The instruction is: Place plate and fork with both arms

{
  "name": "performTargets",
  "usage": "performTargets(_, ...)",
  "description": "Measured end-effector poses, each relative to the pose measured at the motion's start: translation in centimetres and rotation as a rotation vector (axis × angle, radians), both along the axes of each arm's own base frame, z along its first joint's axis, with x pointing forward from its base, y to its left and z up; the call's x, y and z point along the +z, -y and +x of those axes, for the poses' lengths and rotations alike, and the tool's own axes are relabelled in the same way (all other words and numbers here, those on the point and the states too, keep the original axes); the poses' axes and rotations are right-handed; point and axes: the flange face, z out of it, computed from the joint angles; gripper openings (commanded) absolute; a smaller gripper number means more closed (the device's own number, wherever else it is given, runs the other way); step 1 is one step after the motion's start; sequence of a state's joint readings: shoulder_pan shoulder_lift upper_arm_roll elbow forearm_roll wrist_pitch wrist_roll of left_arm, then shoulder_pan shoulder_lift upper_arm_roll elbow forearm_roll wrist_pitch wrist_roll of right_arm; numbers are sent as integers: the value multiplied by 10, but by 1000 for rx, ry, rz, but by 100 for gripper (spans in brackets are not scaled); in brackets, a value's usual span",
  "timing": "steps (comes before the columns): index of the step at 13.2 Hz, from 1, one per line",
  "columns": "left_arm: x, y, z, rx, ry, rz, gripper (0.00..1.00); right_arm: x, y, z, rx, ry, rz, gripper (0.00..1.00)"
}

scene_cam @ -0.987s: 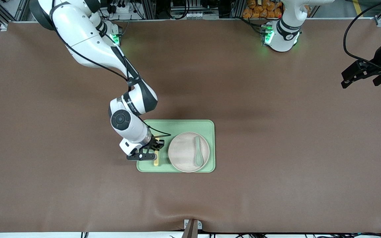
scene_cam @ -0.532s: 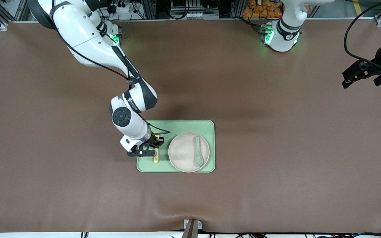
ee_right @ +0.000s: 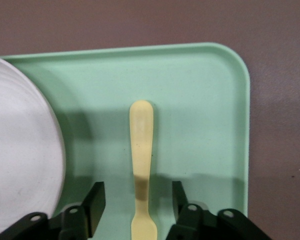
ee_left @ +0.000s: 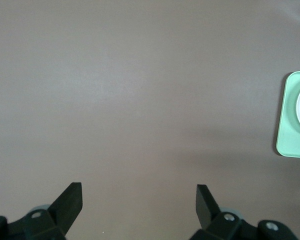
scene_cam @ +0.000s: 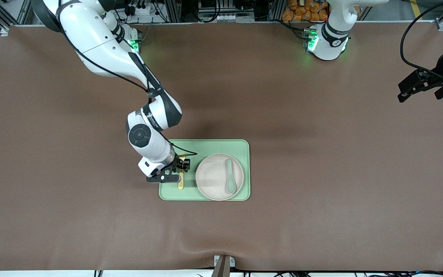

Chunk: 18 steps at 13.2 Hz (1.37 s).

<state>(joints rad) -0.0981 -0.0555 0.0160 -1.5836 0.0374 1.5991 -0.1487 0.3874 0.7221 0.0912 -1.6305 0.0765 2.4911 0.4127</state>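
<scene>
Brown table mat (scene_cam: 321, 173) carries one light green tray (scene_cam: 210, 145), lying nearer the right arm's end than the left's. On the tray: pale plate (scene_cam: 214, 177) at the end toward the left arm, grey-green spoon (scene_cam: 230, 181) lying in it. Yellow fork (scene_cam: 181, 184) flat on the bare tray floor just beside the plate, apart from its rim, at the tray's end toward the right arm.

Right arm (scene_cam: 106, 57) reaching down from its base to the tray. Right gripper (ee_right: 135, 202) low over the fork, fingers (ee_right: 94, 200) parted and straddling the handle, a clear gap on each side, no clamp visible. Wrist view shows the fork (ee_right: 141, 150) running straight out between the fingers, plate edge (ee_right: 20, 150) beside it.

Left gripper (ee_left: 139, 200) spread wide, holding nothing, over bare mat well off toward the left arm's end; waiting.

Step in hand, by judgement: fork release, plate already seated. Task looks near done.

Next move calls for a straight vertical lift of the right gripper, no sideways drift, else a fingertip could drag the light fork or nudge the plate. Then retreat clear of the tray.

Writing: small light lettering on the right arm's wrist band, too small to read. No brand or label legible elsewhere.
</scene>
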Motion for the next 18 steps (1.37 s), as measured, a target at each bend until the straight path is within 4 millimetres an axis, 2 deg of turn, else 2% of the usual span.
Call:
performTargets(2, 0, 0, 0, 0, 0, 0, 100, 24, 2, 9, -3, -5, -2, 100)
performTargets(4, 0, 0, 0, 0, 0, 0, 100, 62, 12, 25, -19, -14, -6, 100)
performTargets(5, 0, 0, 0, 0, 0, 0, 100, 83, 24, 34, -35, -16, -6, 100)
performTargets(8, 0, 0, 0, 0, -2, 0, 100, 146, 79, 62, -102, -49, -14, 100)
performTargets(10, 0, 0, 0, 0, -3, 0, 100, 181, 110, 70, -130, -63, -17, 100)
performTargets(13, 0, 0, -1, 1, -8, 1, 100, 231, 145, 67, -140, -76, -8, 100)
performTargets(16, -1, 0, -2, 1, -21, 2, 100, 289, 167, 53, -130, -51, -5, 100)
performTargets(18, -1, 0, -3, 1, -24, 2, 100, 327, 184, 41, -63, -14, -39, 100)
